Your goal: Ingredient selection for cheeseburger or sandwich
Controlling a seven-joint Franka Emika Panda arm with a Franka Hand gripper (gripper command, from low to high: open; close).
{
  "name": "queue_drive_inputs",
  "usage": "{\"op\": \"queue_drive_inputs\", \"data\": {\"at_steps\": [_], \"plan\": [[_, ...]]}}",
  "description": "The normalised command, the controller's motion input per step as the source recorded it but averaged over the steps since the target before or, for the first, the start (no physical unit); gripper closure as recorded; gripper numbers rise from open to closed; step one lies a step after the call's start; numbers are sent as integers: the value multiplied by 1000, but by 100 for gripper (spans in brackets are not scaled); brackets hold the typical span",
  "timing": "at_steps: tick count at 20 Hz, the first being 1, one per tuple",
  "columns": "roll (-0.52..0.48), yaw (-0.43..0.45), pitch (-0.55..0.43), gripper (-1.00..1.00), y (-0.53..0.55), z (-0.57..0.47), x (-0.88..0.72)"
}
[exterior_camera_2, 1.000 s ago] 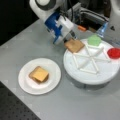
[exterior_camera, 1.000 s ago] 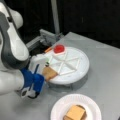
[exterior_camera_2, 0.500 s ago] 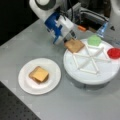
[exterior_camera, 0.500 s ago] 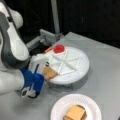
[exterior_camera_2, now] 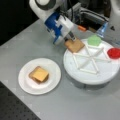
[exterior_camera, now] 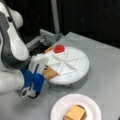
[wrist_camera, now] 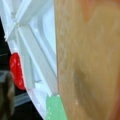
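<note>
Barely shifted since a second ago: gripper closing on bread square at divided tray rim. Cheese-topped stack on paper plate.

A grey table under even light, dark backdrop behind, a grey upright post at the far edge

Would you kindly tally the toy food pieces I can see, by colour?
Brown bread: 1, at the hand
Yellow cheese: 1, topping the stack
Green piece: 1
Red disc: 1
Total: 4; layers under the cheese can't be counted.
</note>
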Motion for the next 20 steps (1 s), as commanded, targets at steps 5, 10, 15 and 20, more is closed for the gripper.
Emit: {"op": "queue_drive_inputs", "data": {"at_steps": [5, 10, 15, 20], "plan": [[156, 50, 50, 100, -143, 19, 248], [135, 42, 75, 100, -141, 56, 260], [91, 32, 148, 100, -89, 215, 256], [19, 56, 240, 100, -62, 506, 275]]}}
